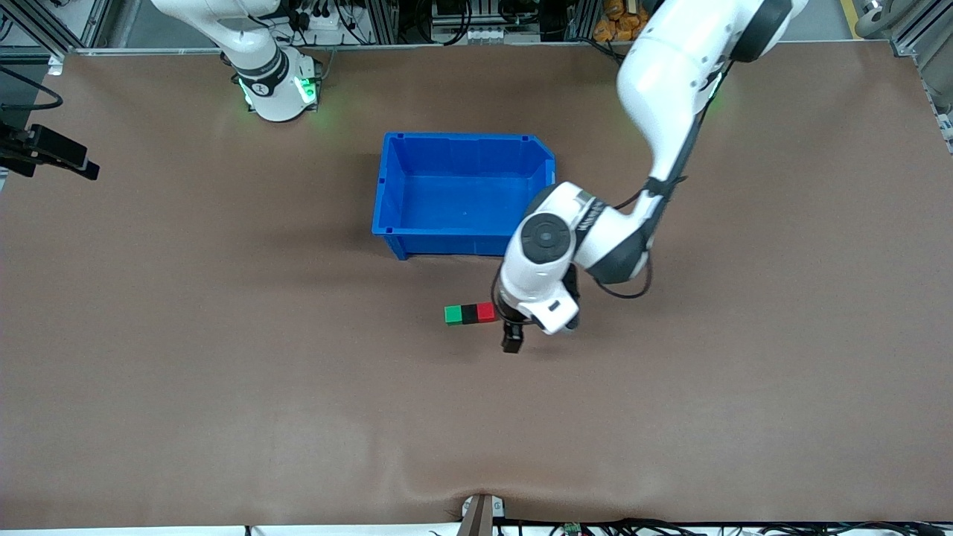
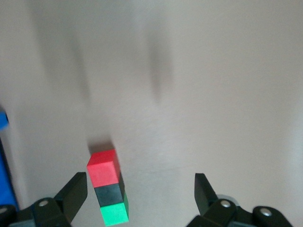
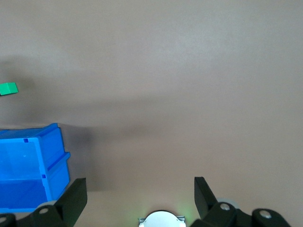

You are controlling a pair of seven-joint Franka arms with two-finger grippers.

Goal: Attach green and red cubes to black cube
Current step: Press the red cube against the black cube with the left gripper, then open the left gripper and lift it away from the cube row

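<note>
The green cube (image 1: 452,315), black cube (image 1: 469,314) and red cube (image 1: 486,313) lie in one touching row on the bench (image 1: 223,372), black in the middle, red at the end toward the left pincer (image 1: 512,336). That pincer hangs low just beside the red end, its fingers (image 2: 75,191) spread apart and holding nothing; the row sits off toward one finger rather than squarely between them. The blue bin (image 1: 461,195) stands well apart from the row, farther from the front camera, with bare bench between. In front of the row the brown surface lies open out to the bench edges.

The right pincer (image 3: 139,196) waits up near its arm's base, fingers apart; the front view shows it at the left edge. Its wrist view catches a corner of the bin and the green cube only. The left wrist and front views show the three faces meeting flush
</note>
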